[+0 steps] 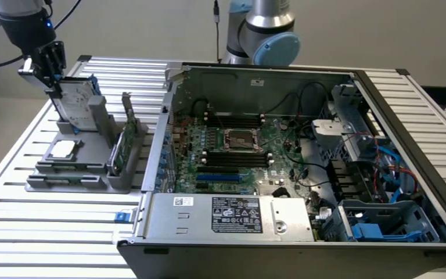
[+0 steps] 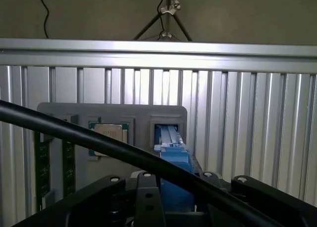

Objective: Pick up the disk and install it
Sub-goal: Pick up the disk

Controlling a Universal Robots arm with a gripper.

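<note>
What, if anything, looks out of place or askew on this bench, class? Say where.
Nothing stands out. The disk stands on edge in the grey holder with the hand at its top; the processor chip lies flat and the green card stands in its slot.

Slatted aluminium table [image 1: 53,244], plain beige wall [image 1: 146,29]

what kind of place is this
Probably a robotics lab bench for computer assembly: an open PC case with its motherboard on a slatted metal table, a grey fixture holding parts, and a robot gripper at the disk.
</note>
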